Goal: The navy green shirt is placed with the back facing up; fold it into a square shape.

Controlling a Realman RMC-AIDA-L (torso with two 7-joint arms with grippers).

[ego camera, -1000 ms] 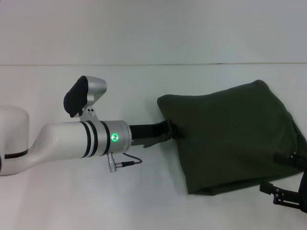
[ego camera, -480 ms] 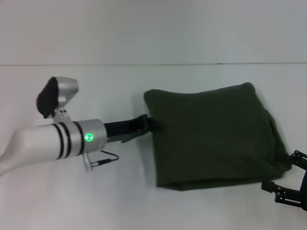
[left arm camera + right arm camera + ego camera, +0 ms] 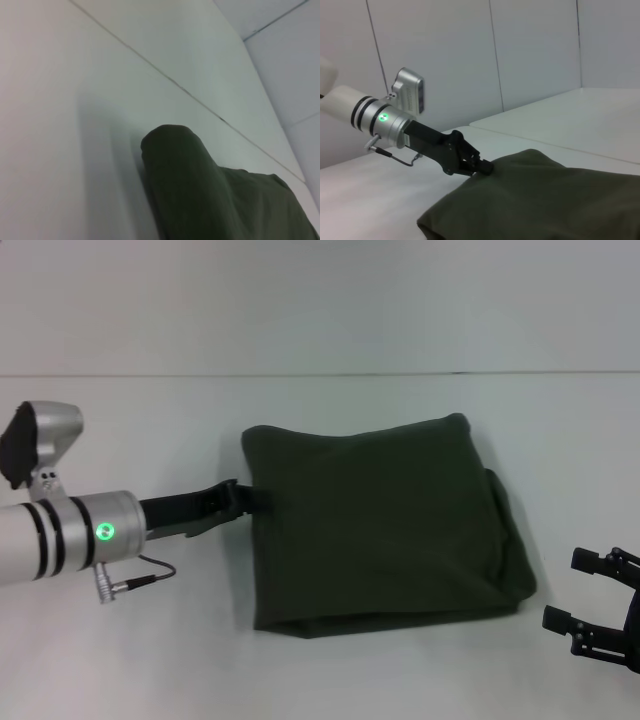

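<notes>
Left claw (image 3: 250, 502) pinching left edge of navy green shirt (image 3: 375, 525), folded near-square, flat on surface (image 3: 320, 660) just beyond its tips. Right claw (image 3: 600, 615) spread, apart from far hem. Soft, limp, light; best gripped at corners.

We get even, diffuse overhead light, bright across the white table (image 3: 330, 300), no glare. Shadows are soft: a thin one under the shirt (image 3: 375, 525) along its lower edge. Left wrist view is soft-focus up close. Green LED (image 3: 105, 532) blooms slightly at frame left.
</notes>
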